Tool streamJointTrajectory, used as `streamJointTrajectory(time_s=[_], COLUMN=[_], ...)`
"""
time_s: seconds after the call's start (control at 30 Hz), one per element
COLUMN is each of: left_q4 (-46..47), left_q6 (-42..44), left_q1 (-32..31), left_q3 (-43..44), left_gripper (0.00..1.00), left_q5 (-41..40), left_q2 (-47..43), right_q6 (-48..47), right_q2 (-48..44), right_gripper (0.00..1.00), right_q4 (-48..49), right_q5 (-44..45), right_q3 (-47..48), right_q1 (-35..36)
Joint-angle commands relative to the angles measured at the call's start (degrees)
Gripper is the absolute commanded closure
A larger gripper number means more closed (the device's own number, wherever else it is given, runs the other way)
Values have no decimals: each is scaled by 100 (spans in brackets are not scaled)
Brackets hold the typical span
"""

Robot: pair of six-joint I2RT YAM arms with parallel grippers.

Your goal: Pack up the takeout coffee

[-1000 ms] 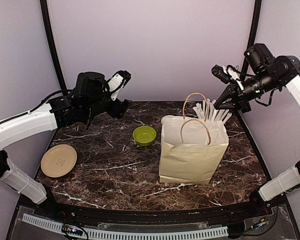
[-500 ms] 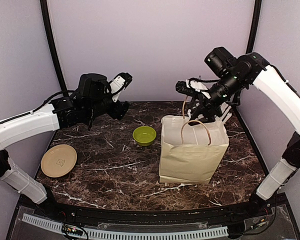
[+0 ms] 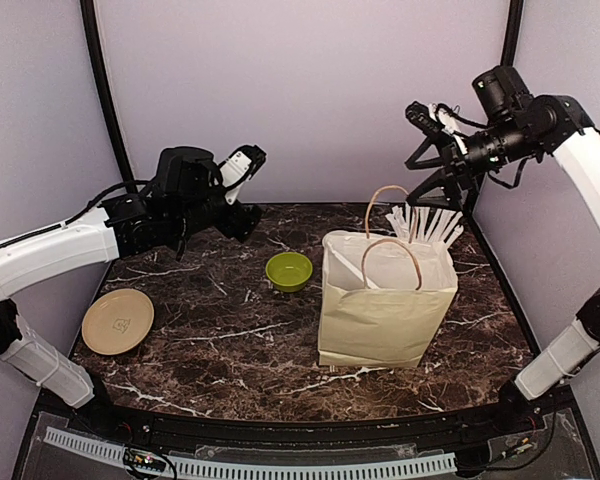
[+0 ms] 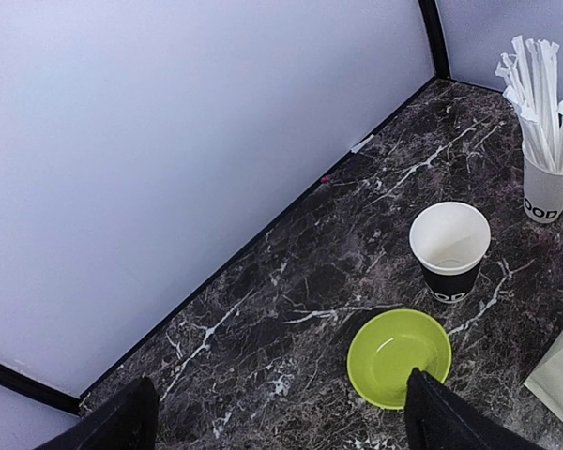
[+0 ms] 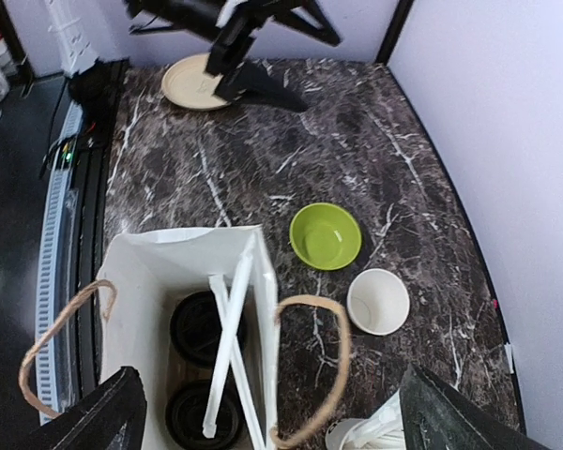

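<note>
The right gripper (image 3: 426, 150) hangs above the back of the paper bag (image 3: 385, 320), with its jaws spread wide and nothing between them. Inside the bag, the right wrist view shows two lidded cups (image 5: 203, 328) side by side, with loose straws (image 5: 227, 347) lying across them. One open cup (image 5: 378, 300) without a lid stands on the surface (image 3: 230, 340) just behind the bag's left rear corner, between the green bowl (image 5: 326, 236) and the white cup with straws (image 4: 549, 183). The left gripper (image 3: 244, 188) is in the air well to the left of the bag, also wide and empty.

I judge that the packing is done — the open cup is empty and not part of it. The next move calls for the right gripper to draw back from the bag. The open cup can stay where it is.

Room is tight around the cup: the bowl, the straw cup and the back wall (image 4: 169, 141) are all near. In front of the bag and to its left the surface is free as far as the plate (image 3: 117, 321). How much floor is left inside the bag I cannot tell.
</note>
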Motion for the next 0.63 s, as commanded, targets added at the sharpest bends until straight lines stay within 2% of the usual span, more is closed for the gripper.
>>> streamJointTrajectory(time_s=[0.0, 0.2, 0.27, 0.37, 0.4, 0.47, 0.6], left_q4=[169, 124, -5, -265, -299, -345, -23], left_q6=[-45, -490, -886, -1555, -1853, -2076, -2082], left_q1=[90, 531, 849, 1275, 1436, 1555, 1588], left_q3=[62, 176, 265, 418, 428, 430, 127], left_gripper=[5, 1, 1, 1, 1, 1, 1], left_q5=[111, 310, 474, 856, 957, 1080, 1053], left_q2=[-152, -294, -293, -229, -219, -187, -278], right_q6=[879, 2923, 3545, 4252, 4303, 4249, 4251], right_q2=[-472, -1552, -1832, -2058, -2100, -2169, -2182], right_gripper=[2, 2, 1, 1, 1, 1, 1], right_q4=[1613, 4677, 5337, 5971, 6065, 6216, 6221], right_q5=[-491, 199, 1086, 2338, 2500, 2541, 2012], right_q3=[-985, -3452, -3999, -4618, -4757, -4970, -5063], right_q1=[-1224, -2973, -3206, -3225, -3236, -3251, -3288])
